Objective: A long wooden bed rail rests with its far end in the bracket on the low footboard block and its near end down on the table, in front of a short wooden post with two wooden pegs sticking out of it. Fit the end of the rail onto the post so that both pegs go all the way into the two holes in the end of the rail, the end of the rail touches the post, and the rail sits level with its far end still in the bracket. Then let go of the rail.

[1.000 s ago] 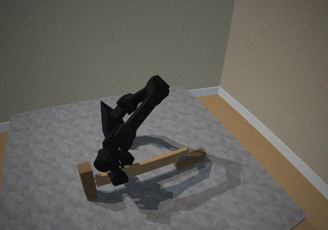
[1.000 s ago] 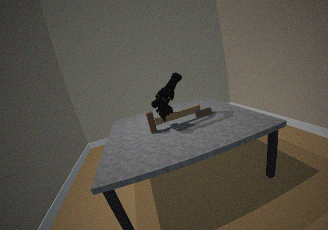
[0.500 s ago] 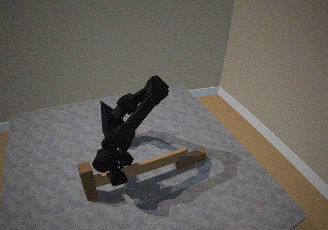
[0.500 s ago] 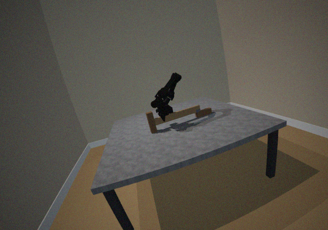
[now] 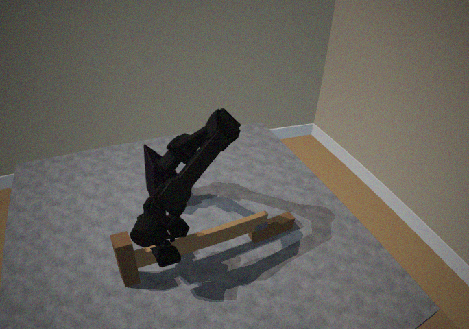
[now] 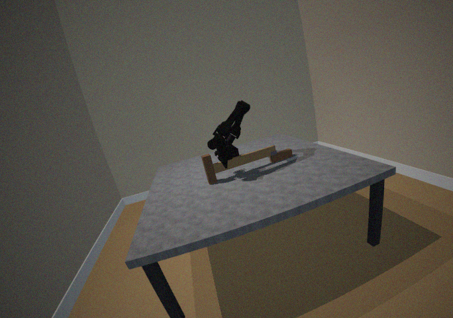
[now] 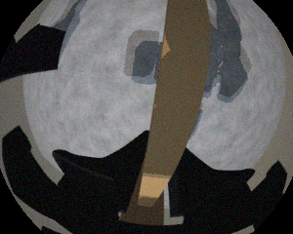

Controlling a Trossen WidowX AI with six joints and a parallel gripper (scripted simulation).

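The rail [image 5: 227, 230] [image 6: 251, 156] [image 7: 181, 73] is raised off the table. Its near end meets the face of the post [image 5: 127, 263] [image 6: 208, 170], with no gap visible between them. The pegs and the holes are not visible. The rail's far end is at the bracket [image 5: 261, 225] on the low footboard block [image 5: 275, 229] [image 6: 282, 155]; how deep it sits there, and whether the rail is exactly level, I cannot tell. My gripper [image 5: 165, 248] [image 6: 226, 162] [image 7: 157, 136] is shut on the rail a short way from the post, its black fingers on both sides.
The arm [image 5: 200, 162] [image 6: 230, 125] rises above the rail and leans toward the footboard side. The grey table [image 5: 68, 194] [image 6: 197, 220] bears the post and the block, and shadows fall beside the rail. Walls stand behind the table.
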